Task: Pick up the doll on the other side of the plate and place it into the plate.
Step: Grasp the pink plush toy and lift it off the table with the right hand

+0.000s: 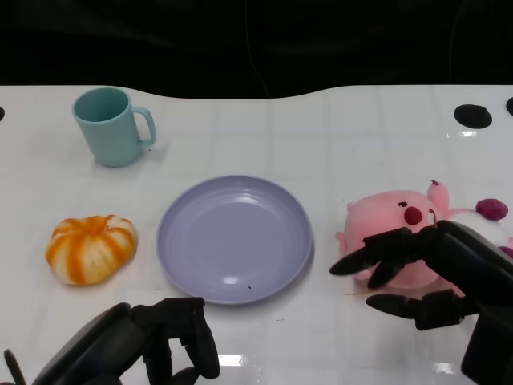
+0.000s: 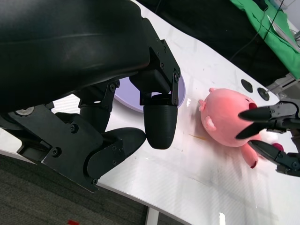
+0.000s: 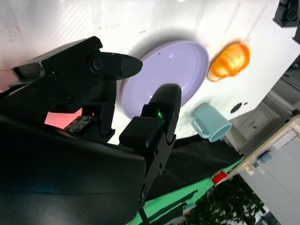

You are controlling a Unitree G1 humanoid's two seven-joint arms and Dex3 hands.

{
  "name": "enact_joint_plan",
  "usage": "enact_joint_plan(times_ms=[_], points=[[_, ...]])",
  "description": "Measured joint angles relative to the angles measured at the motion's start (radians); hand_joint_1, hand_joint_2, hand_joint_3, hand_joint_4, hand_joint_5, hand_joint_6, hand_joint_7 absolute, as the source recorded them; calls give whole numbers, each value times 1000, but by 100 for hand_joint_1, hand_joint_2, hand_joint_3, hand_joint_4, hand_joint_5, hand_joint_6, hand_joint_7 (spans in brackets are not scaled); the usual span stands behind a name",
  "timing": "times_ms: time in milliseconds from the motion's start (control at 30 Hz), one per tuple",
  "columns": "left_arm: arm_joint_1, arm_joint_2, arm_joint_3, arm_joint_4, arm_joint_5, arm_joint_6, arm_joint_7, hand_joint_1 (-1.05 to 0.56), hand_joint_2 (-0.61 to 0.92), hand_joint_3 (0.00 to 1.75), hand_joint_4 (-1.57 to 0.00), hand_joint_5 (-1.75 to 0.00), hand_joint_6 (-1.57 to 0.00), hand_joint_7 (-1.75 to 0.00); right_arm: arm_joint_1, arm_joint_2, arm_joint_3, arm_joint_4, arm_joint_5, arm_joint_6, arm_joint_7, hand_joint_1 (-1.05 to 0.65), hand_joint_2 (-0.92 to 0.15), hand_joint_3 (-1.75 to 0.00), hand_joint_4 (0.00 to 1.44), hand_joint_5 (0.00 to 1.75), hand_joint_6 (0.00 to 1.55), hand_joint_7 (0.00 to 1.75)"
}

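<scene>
The right hand (image 1: 401,269) has its fingers about half spread around the near side of the one pink plush doll (image 1: 393,233). Its upper fingers lie across the doll's front and a lower finger reaches out well above the bench (image 1: 321,136); whether any fingertip actually presses the plush cannot be told. The hand has not closed on the doll, which lies on the bench. In the left wrist view the same hand (image 2: 267,129) shows its fingers apart on the doll's (image 2: 225,119) far flank.

The doll lies to the right of the one lavender plate (image 1: 234,239), near its rim but apart from it, with a dark red nose and a small ear showing on its upper side. A purple bit (image 1: 491,208) sits beyond it, farther from the plate.

The left hand (image 1: 172,341) hangs low at the near edge of the bench, on the near side of the plate, with its fingers curled inward and nothing in them. It touches no object.

On the left of the plate, well apart, lies one orange-and-white striped pumpkin (image 1: 90,249). Beyond the plate and to its left stands one teal mug (image 1: 108,126), upright, its handle turned toward the plate's side. Two black round marks (image 1: 473,116) show at the bench's far right edge.
</scene>
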Motion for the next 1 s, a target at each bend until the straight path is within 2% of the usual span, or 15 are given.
enact_joint_plan(times_ms=[67,100,200,333,467,633,1000], points=[[0,1,1,8,-6,-4,0,-14,58,110,-65,-171,-63,-144,0,-1,0,-8,-26,0,-14,-33,-85,-17,43,53,60,1],[0,2,2,11,-7,-6,0,-14,58,110,-65,-171,-63,-144,-1,-2,0,-9,-33,-2,-17,-38,-88,-14,31,49,49,0],[0,3,4,12,-8,-9,0,-14,58,109,-65,-171,-62,-144,-10,-13,-2,-10,-56,-9,-17,-43,-92,-7,14,45,33,0],[0,4,7,14,-8,-12,0,-15,59,109,-65,-171,-62,-143,-20,-32,-13,-12,-77,-9,-17,-51,-92,-6,3,43,20,0],[0,6,7,15,-7,-13,0,-15,58,110,-65,-171,-63,-143,-43,-51,-27,-16,-130,6,-18,-63,-92,-6,0,38,12,0],[0,7,8,15,-8,-15,0,-14,59,109,-64,-172,-62,-145,-61,-67,-32,-52,-204,105,-7,-74,-91,-4,0,25,6,0],[-2,7,7,15,-7,-14,-1,-14,58,110,-66,-172,-64,-144,-123,-119,-16,-125,-324,288,109,-81,-88,0,0,10,9,2]])
